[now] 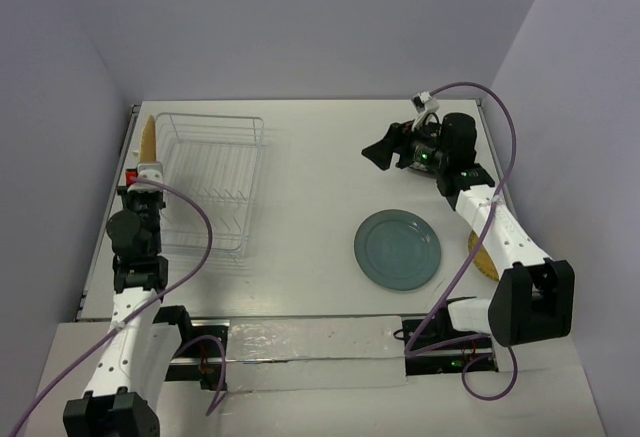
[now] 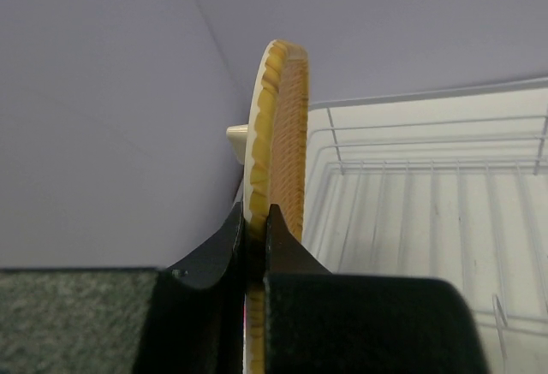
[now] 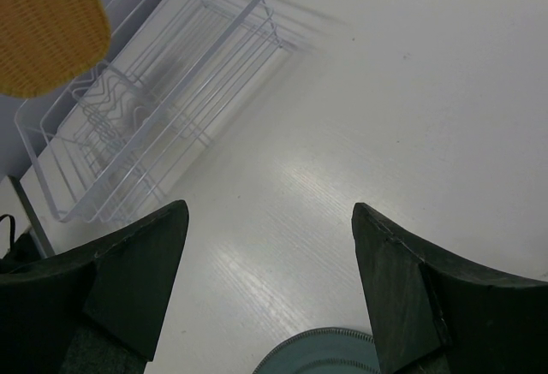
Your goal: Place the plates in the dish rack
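My left gripper (image 1: 149, 167) is shut on the rim of the woven tan plate (image 1: 148, 137) and holds it upright and edge-on at the left side of the white wire dish rack (image 1: 208, 182). In the left wrist view the plate (image 2: 279, 126) stands between my closed fingers (image 2: 288, 241), with the rack (image 2: 428, 186) to its right. My right gripper (image 1: 383, 154) is open and empty, above the table's back right. The round teal-grey plate (image 1: 397, 249) lies flat on the table. A yellow-tan plate (image 1: 480, 255) shows partly under my right arm. The black square plate is out of view.
The rack holds no plates. In the right wrist view the rack (image 3: 154, 126) is at the upper left, the woven plate (image 3: 47, 23) above it and the teal plate's rim (image 3: 325, 359) at the bottom. The grey walls stand close on the left and right.
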